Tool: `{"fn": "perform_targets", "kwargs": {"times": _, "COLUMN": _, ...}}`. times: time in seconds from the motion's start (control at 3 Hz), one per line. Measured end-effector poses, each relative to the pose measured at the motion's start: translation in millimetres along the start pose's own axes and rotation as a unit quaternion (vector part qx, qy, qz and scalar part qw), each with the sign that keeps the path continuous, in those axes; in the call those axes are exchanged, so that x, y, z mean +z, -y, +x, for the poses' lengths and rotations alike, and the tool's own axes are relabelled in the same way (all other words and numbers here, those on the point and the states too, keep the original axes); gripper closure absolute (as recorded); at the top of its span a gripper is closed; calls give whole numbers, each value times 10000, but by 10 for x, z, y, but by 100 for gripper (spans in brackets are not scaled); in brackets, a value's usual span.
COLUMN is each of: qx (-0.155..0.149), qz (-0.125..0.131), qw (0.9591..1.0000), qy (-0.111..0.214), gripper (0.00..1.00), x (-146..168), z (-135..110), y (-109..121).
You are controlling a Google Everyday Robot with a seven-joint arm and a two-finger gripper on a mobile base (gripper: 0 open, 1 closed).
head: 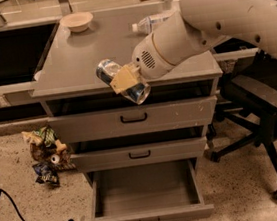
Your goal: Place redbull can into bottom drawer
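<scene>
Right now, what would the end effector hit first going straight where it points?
Gripping the redbull can, the end effector points down-left; it likely clears the cabinet top's front edge, depth unclear.

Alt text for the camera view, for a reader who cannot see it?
The gripper holds the redbull can tilted in its fingers over the front edge of a grey cabinet, above the pulled-open bottom drawer. A bowl and a plastic bottle sit on its top; an office chair stands at right.
</scene>
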State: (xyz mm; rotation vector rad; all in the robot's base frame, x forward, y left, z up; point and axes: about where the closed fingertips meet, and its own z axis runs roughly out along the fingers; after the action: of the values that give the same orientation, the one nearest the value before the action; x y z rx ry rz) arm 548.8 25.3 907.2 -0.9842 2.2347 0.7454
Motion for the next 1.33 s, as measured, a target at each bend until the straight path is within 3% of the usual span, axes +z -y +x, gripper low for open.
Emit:
{"fn": "perform_targets", "kwargs": {"times": 0.33, "qx": -213, "qz": 180, "qw": 9990, "qy": -346, "gripper": 100, "x": 271, "z": 274, "y": -30}}
{"fn": "perform_targets", "kwargs": {"times": 0.67, "qx": -306, "qz": 226, "qw": 9966, "qy": -725, "gripper": 100, "x": 644, "z": 753, "y": -39}}
{"fn": "perform_targets", "kwargs": {"times": 1.0, "qx": -249, "qz": 86, "qw": 9932, "qy": -1134, "gripper": 100, "x": 996, "z": 1221, "y": -78}}
{"fn": "perform_targets", "kwargs": {"times": 1.33, "qx": -2, "qz": -330, "qw": 9870, "qy": -1572, "gripper": 100, "x": 1390, "z": 1729, "y": -118}}
